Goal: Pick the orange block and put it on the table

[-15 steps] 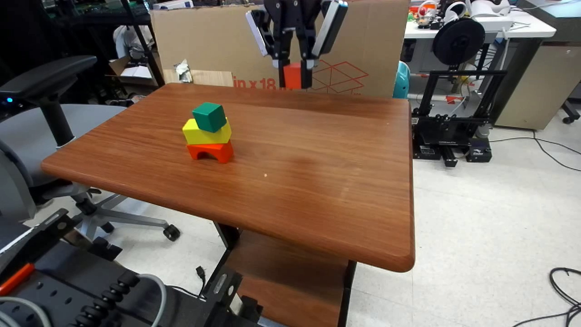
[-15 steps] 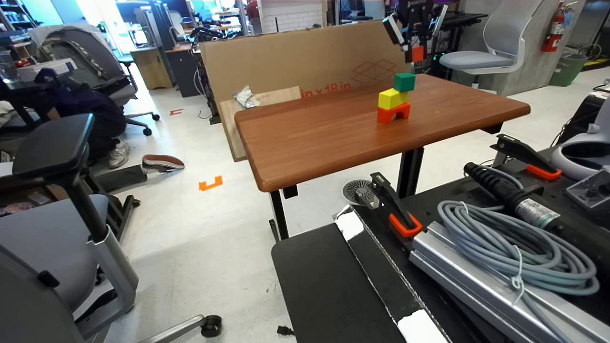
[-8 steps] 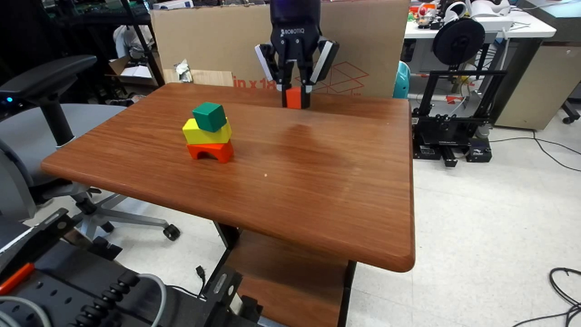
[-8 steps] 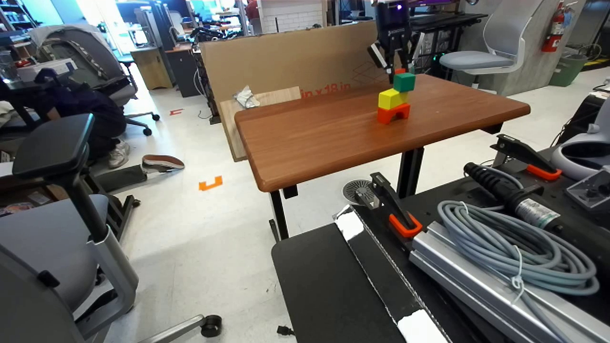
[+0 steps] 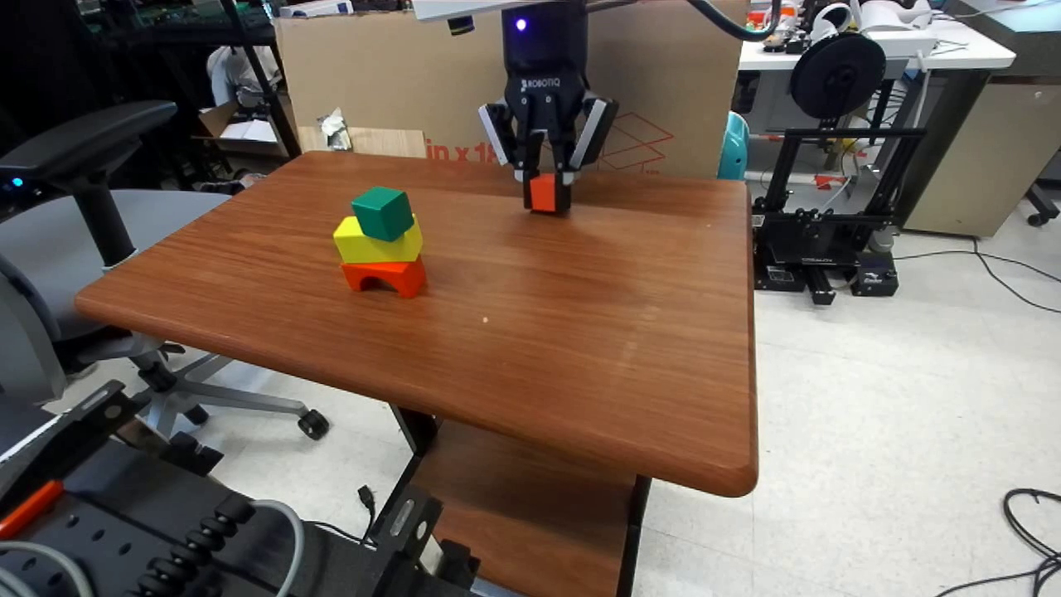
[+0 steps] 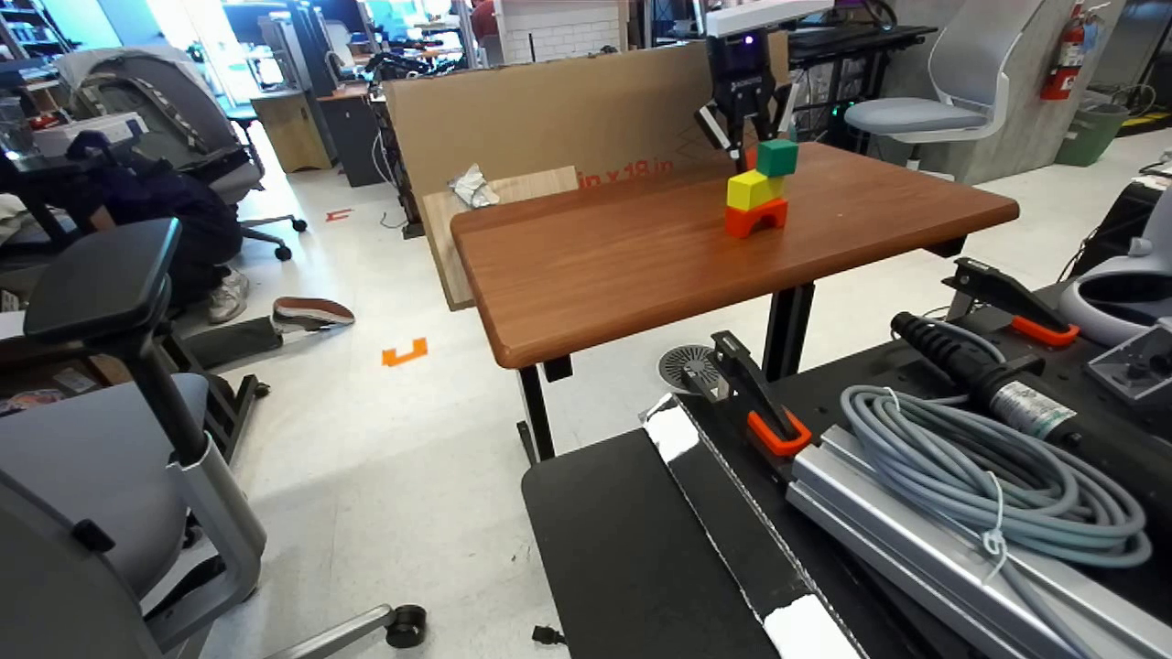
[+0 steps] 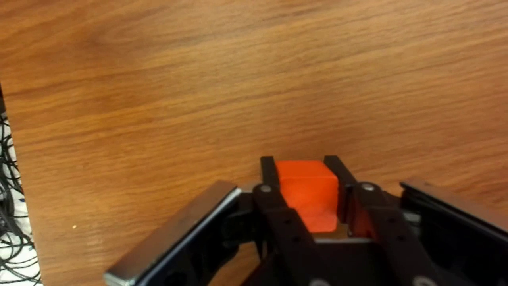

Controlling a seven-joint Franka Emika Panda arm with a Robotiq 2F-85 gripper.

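As a gray office chair (image 5: 166,214) sits well left of your jaws in an exterior view, three blocks stand stacked nearer them on the table (image 5: 530,332): green block (image 5: 383,213) over yellow block (image 5: 377,246) over orange arch block (image 5: 390,271). Farther right, your gripper (image 5: 546,197) points down, its fingers (image 7: 269,171) clamped on the orange block (image 7: 309,196), which rests on the table. Right of the jaws, past the table's edge, a black 3D printer (image 5: 812,245) stands on the floor (image 5: 887,373).
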